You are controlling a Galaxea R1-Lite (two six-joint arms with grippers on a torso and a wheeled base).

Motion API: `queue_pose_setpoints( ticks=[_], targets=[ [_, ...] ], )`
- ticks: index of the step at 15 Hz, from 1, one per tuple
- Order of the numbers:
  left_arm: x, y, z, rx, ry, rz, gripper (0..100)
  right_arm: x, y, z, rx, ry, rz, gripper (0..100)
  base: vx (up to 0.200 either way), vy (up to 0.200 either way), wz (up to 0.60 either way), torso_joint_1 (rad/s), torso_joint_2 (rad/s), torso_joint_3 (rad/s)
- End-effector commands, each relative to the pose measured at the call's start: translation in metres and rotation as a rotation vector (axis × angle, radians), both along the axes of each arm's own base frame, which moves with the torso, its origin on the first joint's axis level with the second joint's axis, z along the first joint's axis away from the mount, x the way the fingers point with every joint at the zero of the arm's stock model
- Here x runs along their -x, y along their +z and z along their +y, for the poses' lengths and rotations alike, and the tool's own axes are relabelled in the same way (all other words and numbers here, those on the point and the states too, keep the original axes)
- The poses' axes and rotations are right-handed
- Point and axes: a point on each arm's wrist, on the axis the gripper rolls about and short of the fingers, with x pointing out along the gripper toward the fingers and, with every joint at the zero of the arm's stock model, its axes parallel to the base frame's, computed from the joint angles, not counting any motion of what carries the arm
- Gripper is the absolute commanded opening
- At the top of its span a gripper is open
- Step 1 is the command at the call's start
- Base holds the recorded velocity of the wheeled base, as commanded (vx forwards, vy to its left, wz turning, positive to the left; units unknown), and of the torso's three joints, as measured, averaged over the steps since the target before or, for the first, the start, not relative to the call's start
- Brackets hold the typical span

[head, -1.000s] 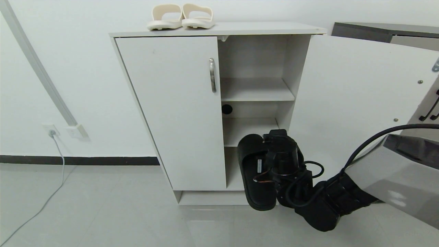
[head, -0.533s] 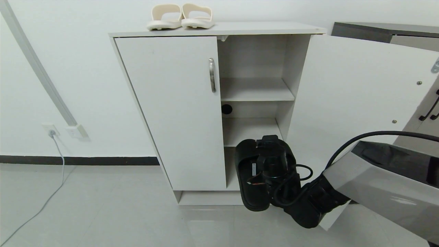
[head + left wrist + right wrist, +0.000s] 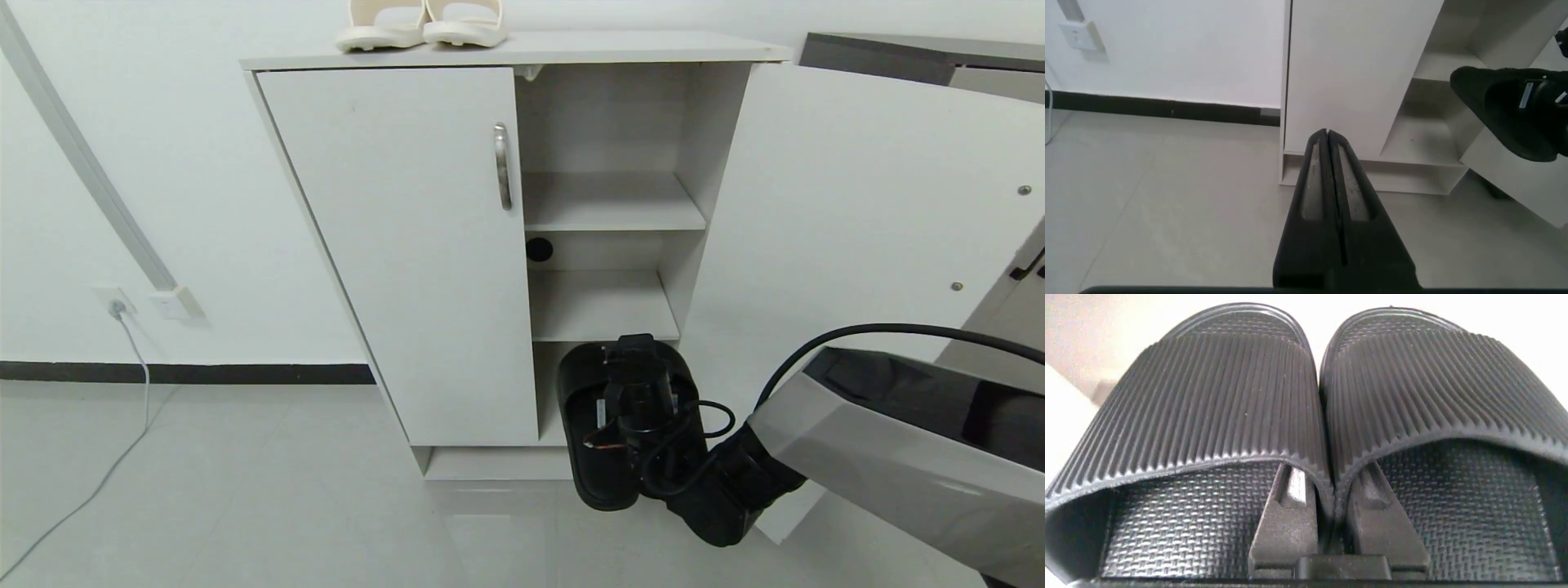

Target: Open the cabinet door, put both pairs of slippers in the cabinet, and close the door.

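The white cabinet [image 3: 514,51] has its right door [image 3: 849,212] swung open and its left door [image 3: 408,245] closed. My right gripper [image 3: 629,367] is shut on the pair of black slippers [image 3: 592,445], toes up, at the mouth of the bottom compartment [image 3: 549,408]. In the right wrist view its fingers [image 3: 1290,502] pinch the two inner strap edges of the black slippers [image 3: 1233,400] together. A cream pair of slippers [image 3: 420,23] lies on the cabinet top. My left gripper [image 3: 1328,139] is shut and empty, low over the floor, left of the black slippers [image 3: 1511,106].
Two bare shelves [image 3: 608,200] [image 3: 600,306] sit above the bottom compartment. The left door carries a metal handle [image 3: 502,167]. A wall socket with a cable [image 3: 114,309] is at the left, with open floor below. Grey furniture [image 3: 898,53] stands behind the open door.
The head view has shifted a little toward the cabinet. My right arm has lowered the black slippers from in front of the lower shelf to the bottom compartment's opening.
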Motion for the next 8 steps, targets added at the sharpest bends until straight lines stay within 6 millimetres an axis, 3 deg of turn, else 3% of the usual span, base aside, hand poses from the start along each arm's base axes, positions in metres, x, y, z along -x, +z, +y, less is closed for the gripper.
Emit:
queue_pose_setpoints(
  ticks=[1,5,8],
  targets=[
    [0.000,0.000,0.000,0.000,0.000,0.002,0,0.000,-0.001,0.000,0.001,0.001,0.001,0,0.000,0.000,0.00,0.002,-0.01,-0.178],
    [0.000,0.000,0.000,0.000,0.000,0.002,0,-0.002,-0.003,0.002,0.001,-0.001,0.000,0,0.000,0.000,0.00,0.002,0.00,-0.198],
    [0.000,0.000,0.000,0.002,0.003,0.000,0,0.001,0.010,0.005,-0.033,0.002,-0.069,0,0.000,0.000,0.00,0.002,0.00,-0.168]
  ],
)
